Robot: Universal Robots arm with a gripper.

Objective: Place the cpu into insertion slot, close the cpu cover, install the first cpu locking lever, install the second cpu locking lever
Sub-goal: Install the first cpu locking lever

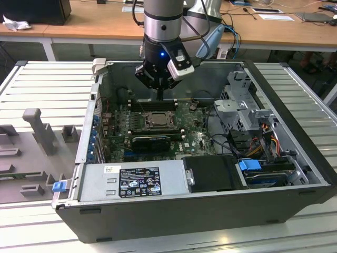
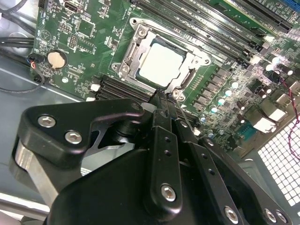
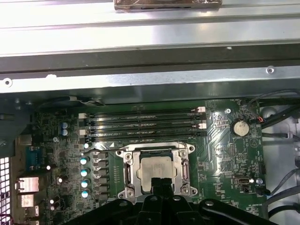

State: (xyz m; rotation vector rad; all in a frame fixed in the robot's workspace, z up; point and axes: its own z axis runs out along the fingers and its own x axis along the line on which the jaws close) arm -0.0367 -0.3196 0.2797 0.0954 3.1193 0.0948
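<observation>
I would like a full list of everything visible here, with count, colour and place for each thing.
table: one, grey slats, under everything.
case: one, black, open, on the table.
board: one, green, inside the case.
cover: one, silvery frame, flat on the board.
cpu: one, silvery, inside the cover's cut-out.
memory slots: four in the first wrist view, black, beside the cover.
coin cell: one, silvery, on the board.
finned card: one, black, on the board.
power supply: one, grey, at the case's edge.
arm: one, silver and black, above the case.
gripper: one, black, shut, tips in the air above the board.
</observation>
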